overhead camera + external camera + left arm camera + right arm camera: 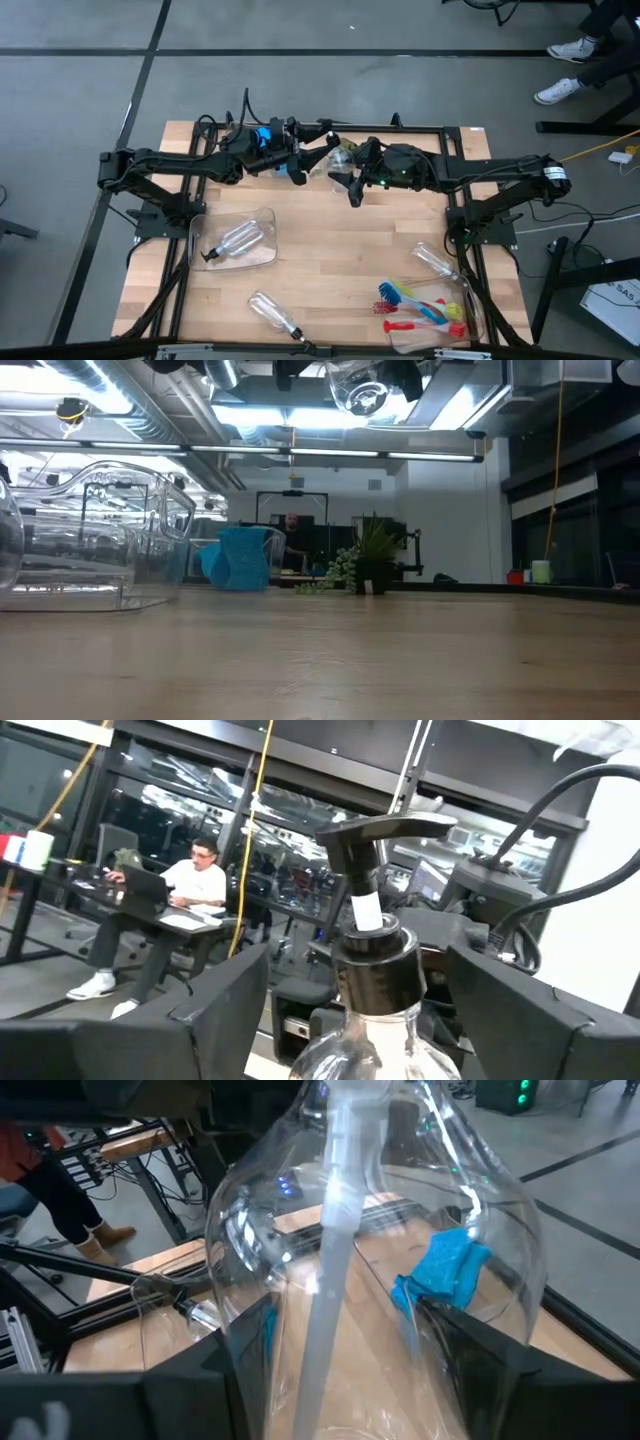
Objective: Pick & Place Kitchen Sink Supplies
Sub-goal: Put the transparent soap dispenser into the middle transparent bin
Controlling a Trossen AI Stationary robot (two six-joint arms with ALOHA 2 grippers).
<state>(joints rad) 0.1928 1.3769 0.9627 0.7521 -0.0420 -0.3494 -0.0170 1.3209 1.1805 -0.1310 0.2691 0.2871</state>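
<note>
A small clear bottle [342, 157] with a black pump top [385, 830] is held upright and clear of the table near its far middle, between my two arms. It also shows as the bottle [360, 392] high in the low view. My left gripper [315, 162] reaches it from the table's left and my right gripper [352, 170] from the right; only the right one is shut on it. A second bottle [236, 240] lies in the left clear bin [268, 215]. A third bottle [275, 312] lies on the table near the near edge. A blue sponge [445, 1275] lies on the wood under the left arm. My left gripper is part open around the bottle's shoulder [370, 1055], just below the black collar, its two fingers [225, 1010] not shut on it. The fingers come level from the table's left. The bottle stands upright in my right gripper's hold with its pump top above the fingers. My right gripper holds the bottle's clear body [300, 1300] between its two fingers [470, 1355], which show through the clear wall. It comes from the table's right, slanting down. The bottle is lifted clear, and the exact places of touch are blurred by the clear plastic.
The right clear bin [470, 300] at the near right holds red, blue and yellow-green brushes [420, 308]. Another bottle [435, 262] lies at its far end. Bare wood lies between the two bins. People sit and stand in the room beyond the table.
</note>
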